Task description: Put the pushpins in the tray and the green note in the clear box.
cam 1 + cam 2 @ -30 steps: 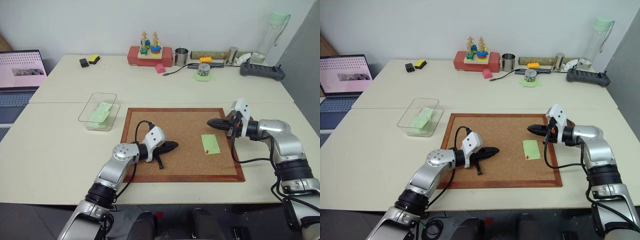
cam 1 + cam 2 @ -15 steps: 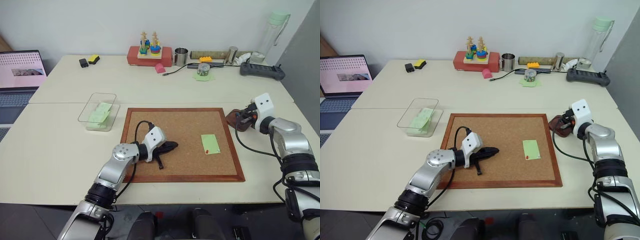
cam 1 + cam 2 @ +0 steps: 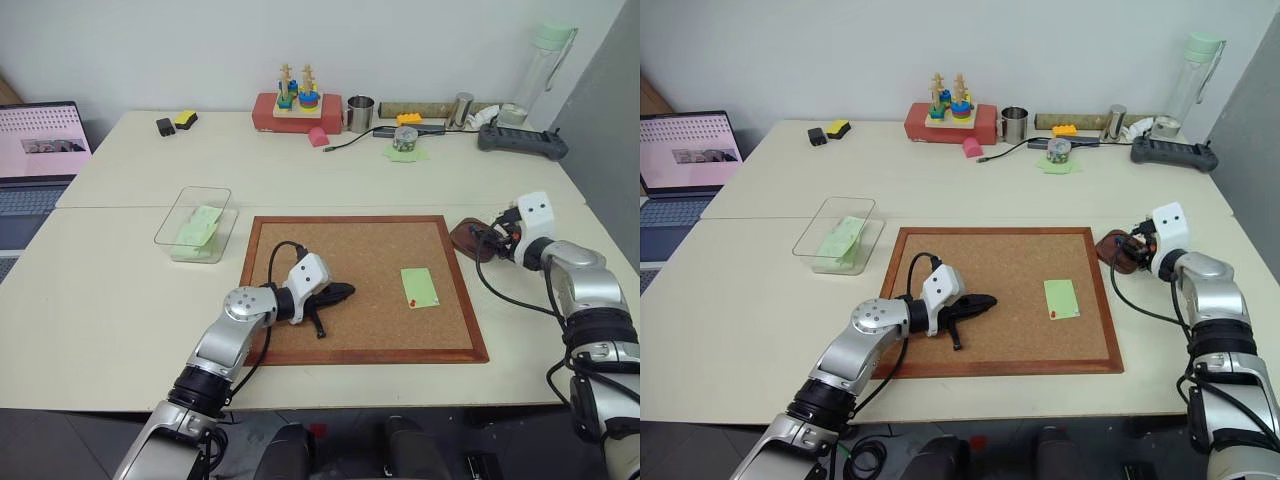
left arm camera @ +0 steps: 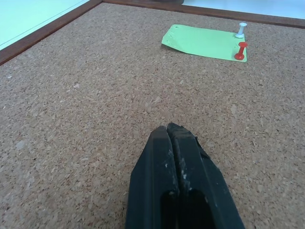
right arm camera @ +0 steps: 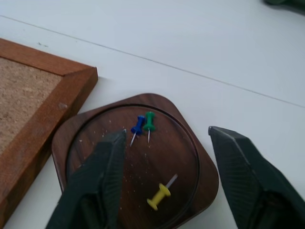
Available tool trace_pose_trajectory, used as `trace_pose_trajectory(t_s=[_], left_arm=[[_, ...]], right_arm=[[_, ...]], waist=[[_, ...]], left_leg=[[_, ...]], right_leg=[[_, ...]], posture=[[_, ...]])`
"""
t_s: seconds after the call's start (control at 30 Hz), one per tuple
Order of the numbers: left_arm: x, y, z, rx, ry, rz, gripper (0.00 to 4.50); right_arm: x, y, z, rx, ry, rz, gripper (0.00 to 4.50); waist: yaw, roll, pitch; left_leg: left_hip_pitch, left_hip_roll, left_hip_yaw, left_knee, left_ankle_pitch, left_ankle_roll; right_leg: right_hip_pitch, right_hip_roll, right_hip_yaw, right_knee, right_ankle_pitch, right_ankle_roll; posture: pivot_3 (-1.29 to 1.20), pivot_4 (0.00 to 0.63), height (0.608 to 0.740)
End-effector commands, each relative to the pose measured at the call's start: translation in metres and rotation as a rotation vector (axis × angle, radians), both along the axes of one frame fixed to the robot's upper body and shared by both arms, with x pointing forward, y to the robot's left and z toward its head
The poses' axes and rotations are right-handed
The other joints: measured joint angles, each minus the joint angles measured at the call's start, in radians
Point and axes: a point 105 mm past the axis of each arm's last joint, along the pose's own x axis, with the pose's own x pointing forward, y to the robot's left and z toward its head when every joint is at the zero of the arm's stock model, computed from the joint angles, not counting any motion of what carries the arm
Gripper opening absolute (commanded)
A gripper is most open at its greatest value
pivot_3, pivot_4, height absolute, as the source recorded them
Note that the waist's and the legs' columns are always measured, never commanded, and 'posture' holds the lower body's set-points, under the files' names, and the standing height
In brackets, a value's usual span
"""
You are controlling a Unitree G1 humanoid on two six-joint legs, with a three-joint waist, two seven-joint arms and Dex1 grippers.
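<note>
The dark brown tray [image 5: 71, 143] sits just off the corkboard's right edge, also seen from the head as the tray [image 3: 464, 238]. My right gripper [image 5: 167, 133] hovers over it, open, with nothing between its fingers. A yellow pushpin [image 5: 159, 194] lies in the tray beside a blue pin [image 5: 138, 125] and a green pin [image 5: 149, 119]. The green note [image 3: 420, 287] lies on the corkboard [image 3: 350, 250], with a red pushpin [image 4: 240, 50] and a white pin [image 4: 241, 29] standing at one end. My left gripper [image 3: 345, 292] rests shut on the cork, apart from the note. The clear box [image 3: 165, 228] stands left of the board.
Green paper notes lie inside the clear box. A laptop [image 3: 40, 150] is at the far left. Along the back edge stand a red stacking toy [image 3: 298, 105], a metal cup [image 3: 362, 113], a small tin on green paper [image 3: 406, 140], a black controller [image 3: 520, 140] and a tall bottle [image 3: 535, 70].
My right gripper swung from over the corkboard's right side out to the tray and now stands open above it. The left arm has not moved.
</note>
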Motion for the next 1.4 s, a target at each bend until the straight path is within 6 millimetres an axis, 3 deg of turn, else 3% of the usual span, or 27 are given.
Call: trace_pose_trajectory(t_s=[0.03,0.17,0.3,0.43,0.57,0.7,0.9,1.0,1.4], left_arm=[[-0.003,0.004,-0.013,0.034,0.036,0.003,0.0],[-0.004,0.004,-0.013,0.034,0.037,0.003,0.0],[-0.005,0.005,-0.014,0.037,0.038,0.002,0.0],[-0.005,0.005,-0.014,0.04,0.038,0.001,0.0],[-0.005,0.006,-0.015,0.044,0.037,0.001,0.0],[-0.004,0.006,-0.015,0.048,0.037,0.002,0.0],[-0.004,0.008,-0.015,0.049,0.037,0.006,0.0],[-0.004,0.009,-0.015,0.05,0.037,0.009,0.0],[-0.004,0.009,-0.013,0.039,0.04,0.009,0.0]], right_arm=[[-0.002,0.001,0.033,0.03,-0.089,0.046,3.35],[-0.024,0.022,0.048,0.002,-0.105,0.269,3.35],[-0.07,0.055,0.032,-0.115,-0.01,0.6,3.35],[-0.104,0.08,0.017,-0.149,0.086,0.786,3.35],[-0.111,0.089,0.003,-0.16,0.122,0.828,3.35],[-0.105,0.091,-0.013,-0.177,0.128,0.82,3.35],[-0.102,0.091,-0.02,-0.181,0.131,0.834,3.35],[-0.1,0.091,-0.023,-0.187,0.133,0.834,2.87],[-0.102,0.088,-0.03,-0.196,0.154,0.851,0.21]], waist=[[0.0,0.0,0.0],[0.0,0.0,0.0],[0.001,0.0,-0.001],[-0.001,0.001,-0.001],[-0.003,0.001,-0.001],[-0.001,0.001,-0.001],[0.0,0.001,-0.001],[-0.001,0.001,-0.001],[-0.001,0.001,-0.001]], left_leg=[[0.0,0.0,0.0,0.0,0.0,0.0],[0.0,0.0,0.0,0.0,0.0,0.0],[0.0,0.0,-0.002,0.0,0.0,0.0],[0.0,0.001,-0.001,0.0,0.0,0.0],[0.001,0.001,-0.002,0.001,0.0,0.0],[0.001,0.001,-0.002,0.001,0.0,0.0],[0.001,0.001,-0.002,0.0,0.0,0.0],[0.001,0.001,-0.002,0.0,0.0,0.0],[0.001,0.001,-0.002,0.0,0.0,0.0]], right_leg=[[0.0,0.0,0.0,0.0,0.0,0.0],[0.0,0.0,0.0,0.0,0.0,0.0],[0.001,0.0,-0.002,-0.001,0.0,0.0],[0.001,0.0,-0.002,-0.001,0.0,0.001],[0.001,0.0,0.0,-0.001,-0.002,0.005],[0.001,0.0,0.0,-0.001,-0.001,0.003],[0.001,0.0,0.0,-0.001,0.0,0.001],[0.001,0.0,0.0,-0.001,0.0,0.001],[0.001,0.0,0.0,-0.001,0.0,0.001]], posture=[[0.0,0.15,0.74],[0.0,0.15,0.74],[0.0,0.15,0.74],[0.0,0.15,0.74],[0.0,0.15,0.74],[0.0,0.15,0.74],[0.0,0.15,0.74],[0.0,0.15,0.74],[0.0,0.15,0.74]])
